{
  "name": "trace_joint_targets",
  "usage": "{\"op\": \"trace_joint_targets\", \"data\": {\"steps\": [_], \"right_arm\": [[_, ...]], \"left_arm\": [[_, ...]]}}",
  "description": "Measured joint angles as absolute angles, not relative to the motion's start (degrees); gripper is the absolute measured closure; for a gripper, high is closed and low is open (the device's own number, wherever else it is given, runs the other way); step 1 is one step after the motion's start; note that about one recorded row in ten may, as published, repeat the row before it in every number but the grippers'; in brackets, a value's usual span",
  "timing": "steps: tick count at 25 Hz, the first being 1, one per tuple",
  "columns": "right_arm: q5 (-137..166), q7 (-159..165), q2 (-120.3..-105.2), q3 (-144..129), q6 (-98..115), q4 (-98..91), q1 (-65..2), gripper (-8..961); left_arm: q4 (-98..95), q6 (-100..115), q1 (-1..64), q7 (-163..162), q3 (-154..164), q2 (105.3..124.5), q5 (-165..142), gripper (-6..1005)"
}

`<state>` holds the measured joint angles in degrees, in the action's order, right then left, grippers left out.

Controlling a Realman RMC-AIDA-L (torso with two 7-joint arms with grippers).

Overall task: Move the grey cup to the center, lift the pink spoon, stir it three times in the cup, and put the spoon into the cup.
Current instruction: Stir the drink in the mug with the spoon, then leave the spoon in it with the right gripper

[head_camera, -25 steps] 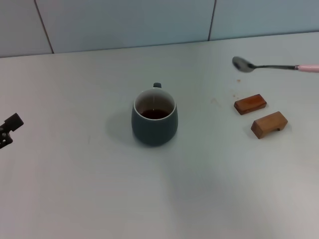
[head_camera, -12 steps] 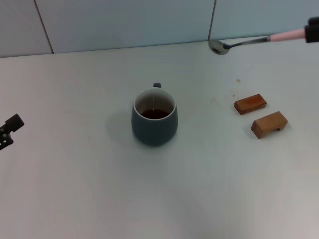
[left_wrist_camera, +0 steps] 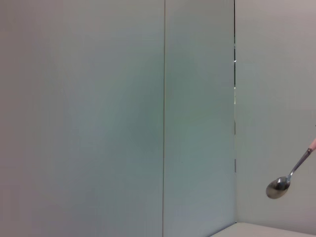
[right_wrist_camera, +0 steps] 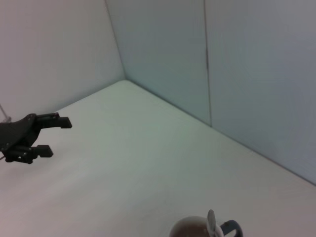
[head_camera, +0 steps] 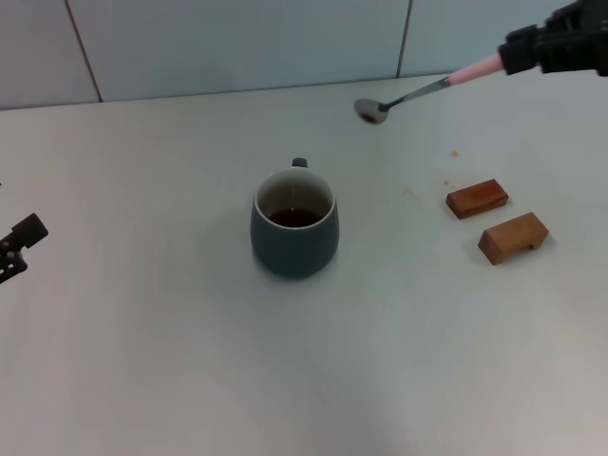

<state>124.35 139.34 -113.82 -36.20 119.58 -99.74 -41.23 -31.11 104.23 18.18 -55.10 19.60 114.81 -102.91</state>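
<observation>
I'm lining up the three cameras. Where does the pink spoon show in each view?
Head view: the pink spoon is upper right, held by the right end effector.
Left wrist view: only its bowl and neck, at the lower right edge.
Right wrist view: just the bowl, bottom edge.
Shared landmark: the grey cup, also in the right wrist view.

Rounded slate-grey ceramic mug (head_camera: 294, 223), cream inside w/ dark brown residue; slim silver spoon (head_camera: 427, 89) w/ pale pink handle; two brown wooden blocks (head_camera: 477, 199).
</observation>
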Motion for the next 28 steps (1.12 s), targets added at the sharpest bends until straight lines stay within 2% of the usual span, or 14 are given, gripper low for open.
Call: {"op": "trace_joint_targets", "data": {"steps": [11,15,28], "right_arm": [[130.6,139.7,-112.14,-39.1,118.2,-87.1,-49.1,834],[131.8,140.8,-111.0,-45.0,114.6,-82.0,-50.7,835],[135.5,139.1,-111.16,-53.8,104.5,-67.5,-55.8,834]], "left_arm": [[-31.1,104.6,18.3,-55.4,19.6,114.62,-101.7,180],[-31.1,104.7,18.3,-55.5,19.6,114.6,-101.5,180],[-31.1,104.8,18.1,-55.1,19.7,114.86,-101.4,180]]}}
